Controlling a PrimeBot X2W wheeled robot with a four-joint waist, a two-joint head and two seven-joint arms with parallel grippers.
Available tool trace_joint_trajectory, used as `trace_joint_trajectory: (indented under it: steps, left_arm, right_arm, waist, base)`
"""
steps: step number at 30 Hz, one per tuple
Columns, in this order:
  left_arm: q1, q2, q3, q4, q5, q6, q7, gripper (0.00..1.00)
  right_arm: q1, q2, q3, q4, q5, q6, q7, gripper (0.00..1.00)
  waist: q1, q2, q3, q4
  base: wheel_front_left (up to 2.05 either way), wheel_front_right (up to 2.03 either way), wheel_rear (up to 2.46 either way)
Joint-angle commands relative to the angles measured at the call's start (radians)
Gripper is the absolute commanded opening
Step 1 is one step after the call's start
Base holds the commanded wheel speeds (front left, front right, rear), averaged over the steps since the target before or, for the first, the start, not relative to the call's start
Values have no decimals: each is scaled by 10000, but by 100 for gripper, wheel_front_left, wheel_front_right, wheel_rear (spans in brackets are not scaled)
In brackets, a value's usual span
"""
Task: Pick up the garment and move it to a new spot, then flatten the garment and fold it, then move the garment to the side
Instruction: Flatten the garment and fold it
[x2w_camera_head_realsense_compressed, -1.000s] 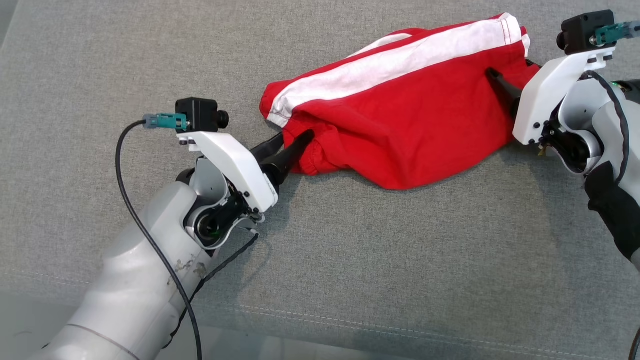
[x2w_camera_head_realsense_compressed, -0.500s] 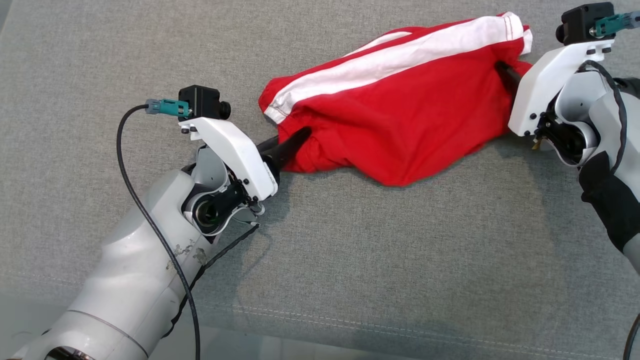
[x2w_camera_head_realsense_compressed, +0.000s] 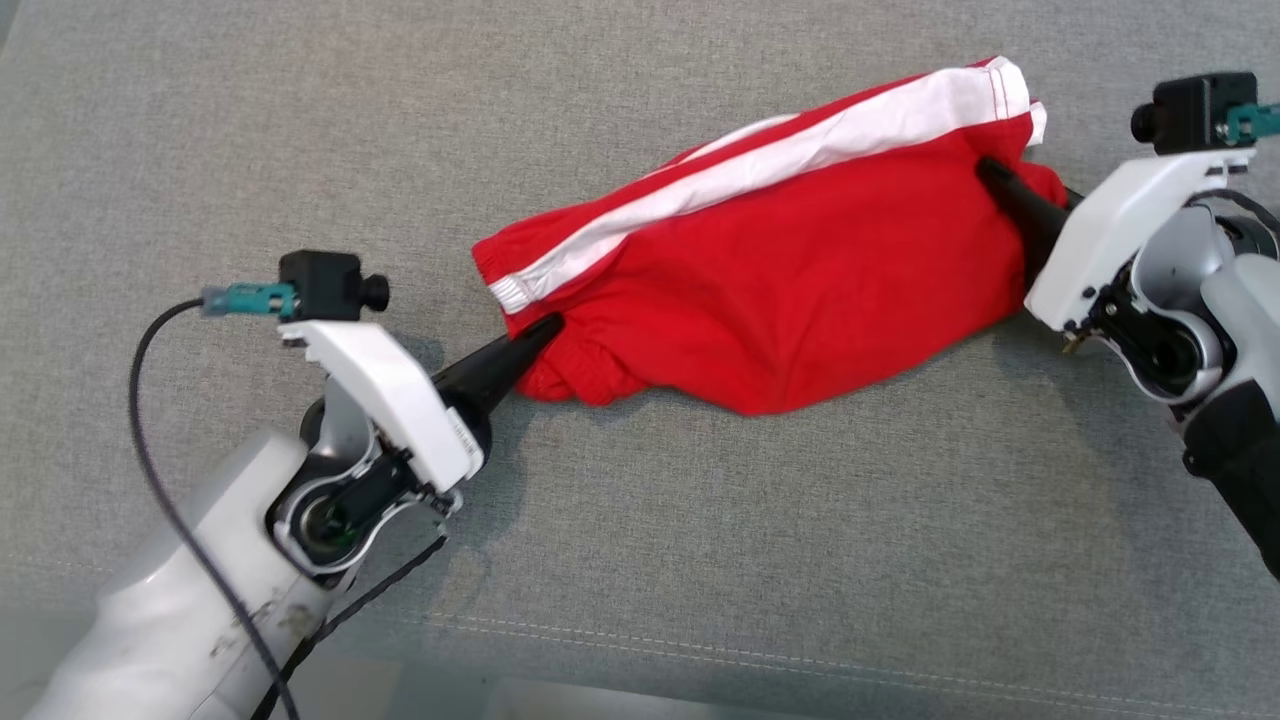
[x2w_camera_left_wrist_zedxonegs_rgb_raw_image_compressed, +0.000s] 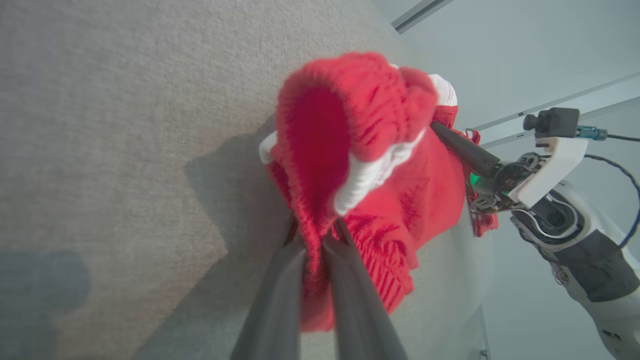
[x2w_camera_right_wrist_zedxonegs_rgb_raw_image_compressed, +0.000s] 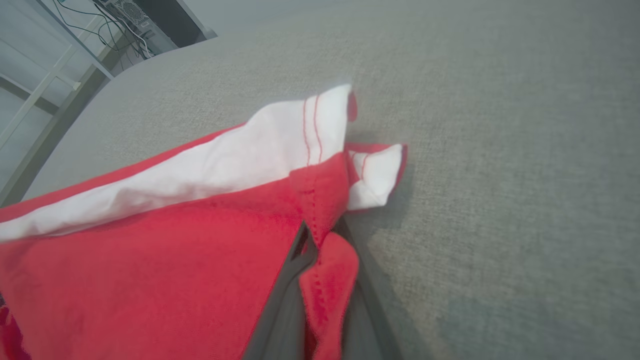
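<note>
The garment (x2w_camera_head_realsense_compressed: 780, 290) is a pair of red shorts with a white side stripe, bunched and stretched between both arms over the grey cloth surface (x2w_camera_head_realsense_compressed: 700, 560). My left gripper (x2w_camera_head_realsense_compressed: 545, 328) is shut on its left end, the gathered waistband. In the left wrist view the two dark fingers (x2w_camera_left_wrist_zedxonegs_rgb_raw_image_compressed: 285, 280) pinch red fabric of the garment (x2w_camera_left_wrist_zedxonegs_rgb_raw_image_compressed: 350, 150) between them. My right gripper (x2w_camera_head_realsense_compressed: 990, 172) is shut on the right end, at a leg hem. The right wrist view shows the garment's red hem (x2w_camera_right_wrist_zedxonegs_rgb_raw_image_compressed: 320, 215) clamped between the fingers (x2w_camera_right_wrist_zedxonegs_rgb_raw_image_compressed: 280, 310).
The grey cloth surface runs on all sides of the garment, with a stitched seam (x2w_camera_head_realsense_compressed: 800, 655) near the front edge. A metal frame and cables (x2w_camera_right_wrist_zedxonegs_rgb_raw_image_compressed: 75, 65) stand beyond the far edge in the right wrist view.
Both grippers have shut on the garment's ends. The left arm has drawn back to the lower left, pulling the garment longer. The right end sits slightly lower in view.
</note>
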Motion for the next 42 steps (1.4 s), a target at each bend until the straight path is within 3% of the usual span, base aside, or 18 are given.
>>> trace_joint_trajectory:
  steps: [1,9,13,17,25,26,27,34,36,42]
  left_arm:
    - [264,742,499,-716,-240,1,-183,0]
    - [1237,1822,711,-1968,-471,0,-408,0]
    - [1585,2213,742,-2477,-523,0,-430,0]
    - [1846,2451,672,-2653,-626,0,-258,0]
    - [1463,2133,468,-1689,-537,165,46,0]
    - [1356,2029,437,-1499,-451,203,10,44]
    - [1272,1909,411,-1320,-400,213,-24,100]
    - [843,1510,422,-520,300,211,-853,100]
    - [829,1592,476,-467,1060,550,-1783,100]
    - [1176,1868,900,-1113,2808,2234,-4371,100]
  right_arm:
    - [744,-382,-147,-927,219,-30,-268,0]
    - [3232,-1305,-1364,-3429,320,-30,-1029,0]
    - [5019,-1216,-2625,-4654,69,-30,-1381,0]
    - [6660,-564,-4019,-5675,-593,-30,-1264,0]
    - [7671,1892,-5991,-6532,-3090,-30,-125,0]
    - [7612,2179,-6145,-6456,-3383,-30,-45,0]
    - [7542,2457,-6264,-6359,-3614,-30,13,0]
    - [7076,3227,-6808,-5714,-4594,-30,-107,0]
    - [7024,3330,-6972,-5517,-4756,-30,-192,0]
    - [7115,3373,-7186,-5309,-4913,-30,-332,0]
  waist:
    - [0,0,-45,-49]
    - [0,0,-207,-230]
    - [0,0,-373,-383]
    - [0,0,-478,-556]
    - [0,0,-563,-940]
    - [0,0,-567,-954]
    - [0,0,-591,-978]
    - [0,0,-716,-979]
    - [0,0,-837,-882]
    - [0,0,-1112,-594]
  base:
    - [0,0,0]
    - [0,0,0]
    - [0,0,0]
    - [0,0,0]
    - [0,0,0]
    - [0,0,0]
    - [0,0,0]
    - [0,0,0]
    - [0,0,0]
    - [0,0,0]
